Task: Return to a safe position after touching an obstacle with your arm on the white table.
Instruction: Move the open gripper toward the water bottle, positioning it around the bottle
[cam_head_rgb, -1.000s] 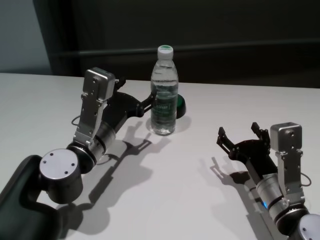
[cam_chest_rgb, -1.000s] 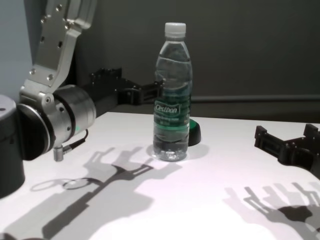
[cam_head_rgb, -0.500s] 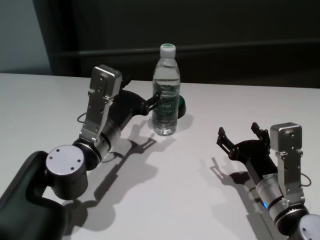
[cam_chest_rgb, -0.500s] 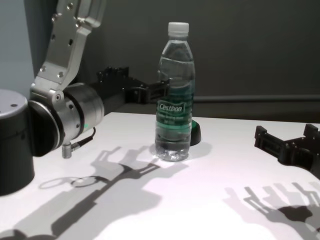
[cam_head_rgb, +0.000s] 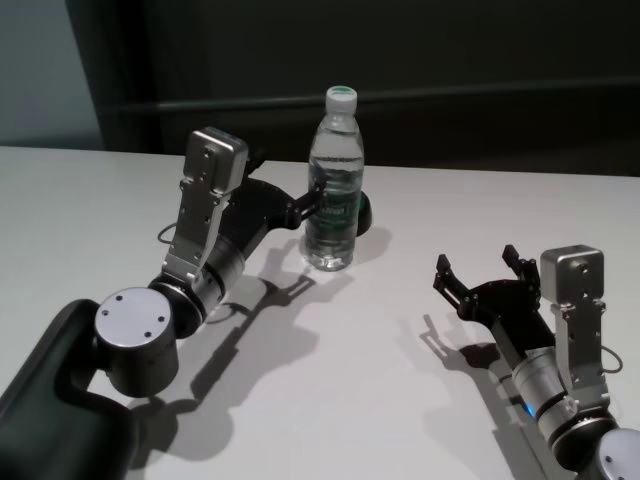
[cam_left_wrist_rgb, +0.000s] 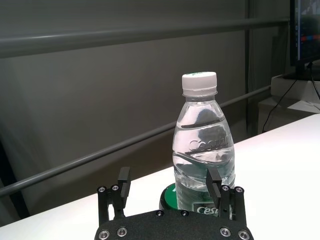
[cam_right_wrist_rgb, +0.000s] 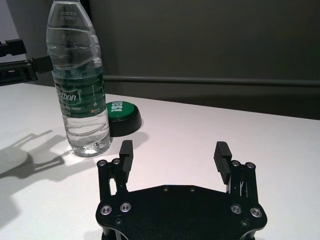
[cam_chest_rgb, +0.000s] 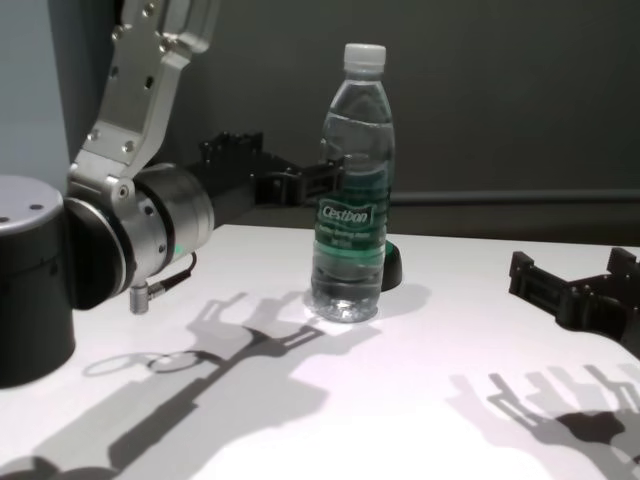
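Note:
The clear water bottle (cam_head_rgb: 333, 190) with a white cap and green label stands on the white table (cam_head_rgb: 380, 380) at the back centre. My left gripper (cam_head_rgb: 312, 200) is open and empty, its fingertips against the bottle's left side at label height. In the left wrist view (cam_left_wrist_rgb: 169, 182) one finger overlaps the bottle (cam_left_wrist_rgb: 203, 160). In the chest view the gripper (cam_chest_rgb: 330, 172) meets the bottle (cam_chest_rgb: 354, 190) at the label. My right gripper (cam_head_rgb: 477, 262) is open and empty, low over the table at the right, well apart from the bottle (cam_right_wrist_rgb: 79, 85).
A small dark dome with a green top (cam_head_rgb: 360, 212) sits right behind the bottle, also in the right wrist view (cam_right_wrist_rgb: 120, 112). A dark wall with a rail runs behind the table's far edge.
My left arm has moved forward and to the right, and the bottle has shifted a little to the right with it, its top leaning right. The right arm has not moved.

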